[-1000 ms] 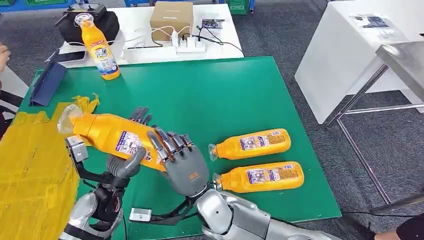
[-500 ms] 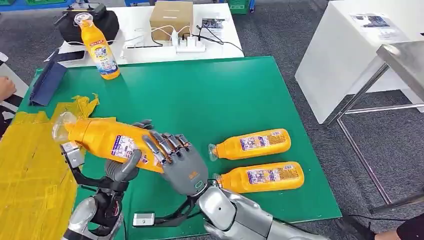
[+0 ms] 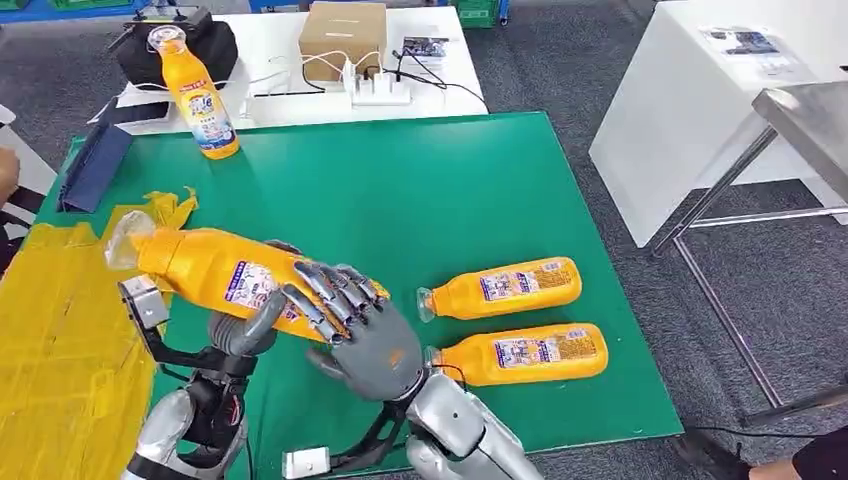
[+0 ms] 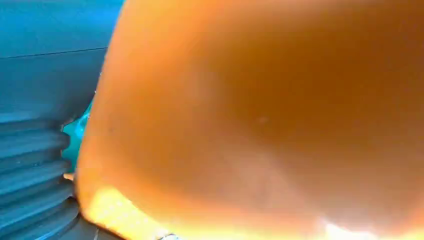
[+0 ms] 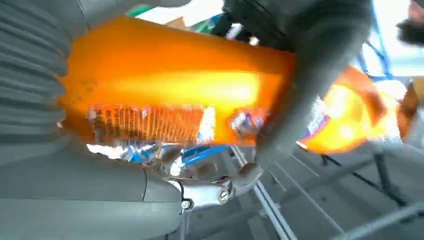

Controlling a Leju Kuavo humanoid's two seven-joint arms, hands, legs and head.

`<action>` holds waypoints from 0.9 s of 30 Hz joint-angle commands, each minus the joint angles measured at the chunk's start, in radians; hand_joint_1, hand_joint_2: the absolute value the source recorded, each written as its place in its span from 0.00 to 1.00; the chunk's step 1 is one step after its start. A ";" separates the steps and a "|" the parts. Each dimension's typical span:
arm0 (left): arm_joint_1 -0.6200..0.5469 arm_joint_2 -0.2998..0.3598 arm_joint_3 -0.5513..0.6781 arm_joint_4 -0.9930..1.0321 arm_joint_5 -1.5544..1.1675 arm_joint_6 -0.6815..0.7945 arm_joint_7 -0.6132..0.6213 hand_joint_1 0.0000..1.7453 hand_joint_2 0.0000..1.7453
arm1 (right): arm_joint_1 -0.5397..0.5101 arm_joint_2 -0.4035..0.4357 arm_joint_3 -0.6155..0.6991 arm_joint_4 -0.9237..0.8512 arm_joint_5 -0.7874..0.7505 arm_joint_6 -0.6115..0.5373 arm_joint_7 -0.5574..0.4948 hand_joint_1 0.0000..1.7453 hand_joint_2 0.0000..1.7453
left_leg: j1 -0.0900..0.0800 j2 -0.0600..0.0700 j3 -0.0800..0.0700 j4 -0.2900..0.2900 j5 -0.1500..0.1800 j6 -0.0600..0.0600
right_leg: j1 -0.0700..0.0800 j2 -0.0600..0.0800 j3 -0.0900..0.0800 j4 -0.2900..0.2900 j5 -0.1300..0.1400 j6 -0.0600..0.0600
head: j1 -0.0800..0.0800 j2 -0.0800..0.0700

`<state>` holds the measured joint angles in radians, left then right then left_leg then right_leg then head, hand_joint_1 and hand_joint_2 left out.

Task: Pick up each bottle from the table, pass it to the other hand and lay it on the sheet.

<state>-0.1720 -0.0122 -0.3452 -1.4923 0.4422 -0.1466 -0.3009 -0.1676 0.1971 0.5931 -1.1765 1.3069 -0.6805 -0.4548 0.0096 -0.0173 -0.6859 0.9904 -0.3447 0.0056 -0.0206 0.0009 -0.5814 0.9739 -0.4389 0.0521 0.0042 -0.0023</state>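
An orange bottle (image 3: 215,275) hangs tilted over the green table (image 3: 420,190), its clear cap toward the yellow sheet (image 3: 60,330). My left hand (image 3: 240,335) grips its middle from below, thumb wrapped up the near side. My right hand (image 3: 365,340) is open at the bottle's base end, fingers over it. The left wrist view is close on the bottle's orange body (image 4: 250,115). In the right wrist view the labelled bottle (image 5: 165,85) lies against my palm, with the left hand's fingers (image 5: 310,75) across it. Two more bottles (image 3: 505,285) (image 3: 525,353) lie to the right; a third (image 3: 200,95) stands upright at the back left.
A dark blue flat case (image 3: 95,165) leans at the table's left edge. Behind it, a white table carries a cardboard box (image 3: 343,38), a power strip (image 3: 378,92) and a black bag (image 3: 180,45). A white counter (image 3: 690,110) and a metal frame (image 3: 800,120) stand right.
The held bottle has shifted slightly left toward the sheet. My right forearm has swung in under the hand, and its fingers have opened over the bottle's base.
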 commanded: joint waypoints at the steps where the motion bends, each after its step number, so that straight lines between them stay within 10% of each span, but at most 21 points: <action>1: -0.051 0.029 0.014 -0.016 -0.161 0.108 -0.031 1.00 1.00 | 0.028 0.012 -0.119 -0.008 -0.395 -0.018 -0.017 0.00 1.00 | 0.001 -0.001 0.008 0.002 -0.004 0.000 | 0.002 -0.002 0.010 0.000 -0.004 -0.003 | 0.000 0.000; 6: -0.066 0.048 0.028 -0.008 -0.291 0.208 -0.043 1.00 1.00 | 0.041 -0.022 -0.083 -0.080 -0.553 -0.018 -0.018 0.00 1.00 | 0.000 0.001 0.006 0.001 -0.003 0.000 | 0.001 0.001 0.008 0.000 -0.003 -0.003 | 0.000 0.000; 11: -0.182 0.137 0.065 0.155 -1.121 0.592 0.120 1.00 1.00 | 0.115 -0.119 -0.095 -0.376 -0.702 0.037 0.070 0.00 1.00 | 0.001 -0.004 0.005 0.002 -0.002 0.000 | 0.001 -0.004 0.007 0.001 -0.004 -0.003 | 0.000 0.000; 17: -0.289 0.186 0.047 0.495 -1.790 0.471 0.408 1.00 1.00 | 0.117 -0.212 -0.199 -0.481 -0.424 0.188 0.275 0.00 1.00 | 0.000 -0.008 0.006 0.000 0.000 0.000 | 0.000 -0.007 0.004 0.000 -0.003 -0.002 | 0.000 0.000; 27: -0.319 0.182 0.057 0.736 -1.922 0.442 0.482 1.00 1.00 | 0.020 -0.331 -0.226 -0.389 -0.318 0.367 0.360 0.00 1.00 | 0.000 -0.001 0.004 0.001 -0.001 0.001 | 0.000 -0.001 0.006 0.000 -0.001 -0.001 | 0.000 0.000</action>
<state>-0.3998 0.1648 -0.2876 -1.0313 -1.4499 0.3418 0.1560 -0.0793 -0.0201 0.3869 -1.5915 0.9388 -0.3582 -0.1229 0.0096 -0.0190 -0.6857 0.9906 -0.3435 0.0065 -0.0208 0.0005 -0.5802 0.9738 -0.4381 0.0526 0.0046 -0.0023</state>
